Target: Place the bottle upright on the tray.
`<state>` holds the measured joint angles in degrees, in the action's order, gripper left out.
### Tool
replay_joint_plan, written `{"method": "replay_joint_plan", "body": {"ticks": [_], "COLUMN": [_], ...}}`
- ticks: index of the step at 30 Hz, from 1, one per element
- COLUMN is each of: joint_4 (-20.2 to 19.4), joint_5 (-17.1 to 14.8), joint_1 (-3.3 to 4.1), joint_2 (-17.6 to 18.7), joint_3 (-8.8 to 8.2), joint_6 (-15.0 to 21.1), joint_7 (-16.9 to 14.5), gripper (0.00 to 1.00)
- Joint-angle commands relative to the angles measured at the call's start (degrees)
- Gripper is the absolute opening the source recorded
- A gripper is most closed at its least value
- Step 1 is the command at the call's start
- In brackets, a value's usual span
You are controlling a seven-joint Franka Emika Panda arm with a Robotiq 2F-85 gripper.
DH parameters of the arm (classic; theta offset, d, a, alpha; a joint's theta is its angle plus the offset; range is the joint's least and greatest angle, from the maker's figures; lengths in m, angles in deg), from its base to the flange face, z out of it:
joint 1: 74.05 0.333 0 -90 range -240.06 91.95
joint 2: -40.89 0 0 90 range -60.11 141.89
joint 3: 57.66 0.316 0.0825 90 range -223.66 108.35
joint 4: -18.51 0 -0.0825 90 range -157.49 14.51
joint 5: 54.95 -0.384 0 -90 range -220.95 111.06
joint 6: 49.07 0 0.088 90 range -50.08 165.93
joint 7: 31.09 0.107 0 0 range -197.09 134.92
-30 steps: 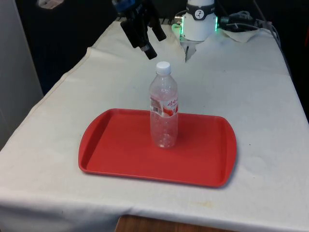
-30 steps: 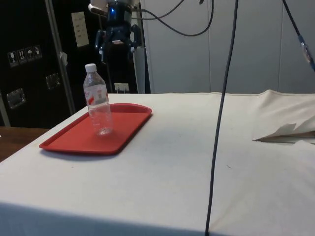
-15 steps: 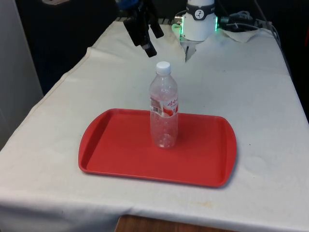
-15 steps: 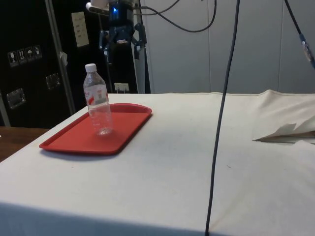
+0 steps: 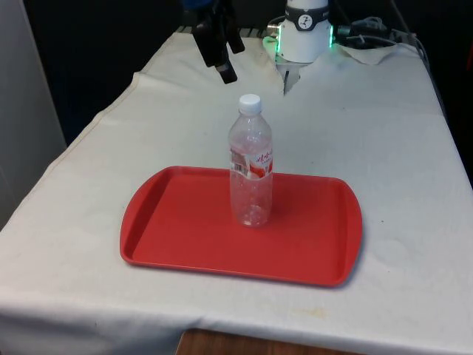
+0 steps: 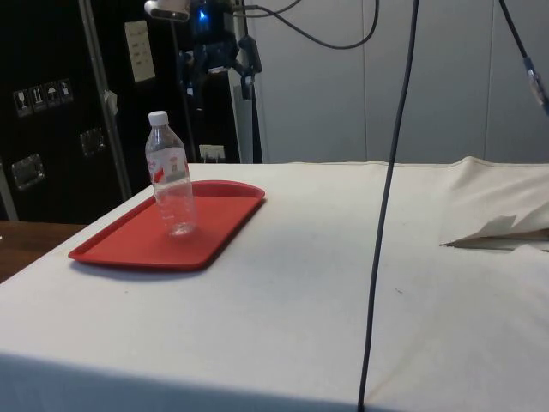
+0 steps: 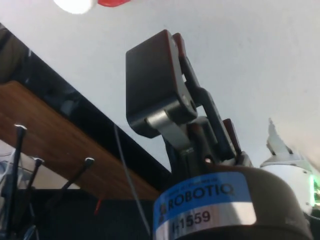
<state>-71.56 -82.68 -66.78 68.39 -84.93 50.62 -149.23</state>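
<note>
Clear plastic, white-capped, the bottle (image 5: 250, 168) stands on the red tray (image 5: 177, 229), near its middle and a little toward the far rim; the side view shows it (image 6: 170, 176) set in from every edge of the tray (image 6: 129, 245). Its long axis runs straight up, cap on top and base flat on the tray floor, with no lean that either view reveals. The red label faces roughly toward the front camera.

Judging by this, the placing looks done and the step in hand is the retreat. The tool (image 5: 219, 46) hangs high above the bench (image 5: 384, 133), beyond the tray and well apart from the bottle, with its fingers spread and nothing between them; the side view has it (image 6: 219, 62) up over the cap level too. To finish well, the arm should carry on up and away, keeping any sideways sweep above the cap, since a light empty bottle would tip at a slight brush.
</note>
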Motion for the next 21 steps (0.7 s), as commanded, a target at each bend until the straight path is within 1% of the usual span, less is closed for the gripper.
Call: {"method": "replay_joint_plan", "body": {"ticks": [1, 3, 6, 7, 8, 15, 16, 17, 21], "joint_4": [-0.34, -0.57, -0.97, -0.29, -1.03, -2.46, -2.01, -2.69, -3.67], "joint_5": [1.2, 2.46, 3.55, 2.92, 3.9, 5.9, 5.39, 6.19, 7.39], "joint_1": [0.57, 0.74, 0.86, 0.34, 0.86, 0.92, 0.52, 0.97, 1.03], "joint_2": [-0.63, -1.26, -2.01, -1.43, -2.23, -4.18, -3.72, -4.47, -5.67], "joint_3": [-0.23, -0.23, -0.11, 0.17, -0.06, 0.29, 0.46, 0.29, 0.52], "joint_6": [0.23, -0.17, -0.52, -1.43, -0.69, -1.26, -2.01, -1.38, -1.55], "joint_7": [0.23, 0.11, 0.0, 0.0, -0.06, -0.86, -0.86, -0.97, -1.49], "gripper": [1.0, 1.0, 1.0, 1.0, 1.0, 1.0, 1.0, 1.0, 1.0]}}
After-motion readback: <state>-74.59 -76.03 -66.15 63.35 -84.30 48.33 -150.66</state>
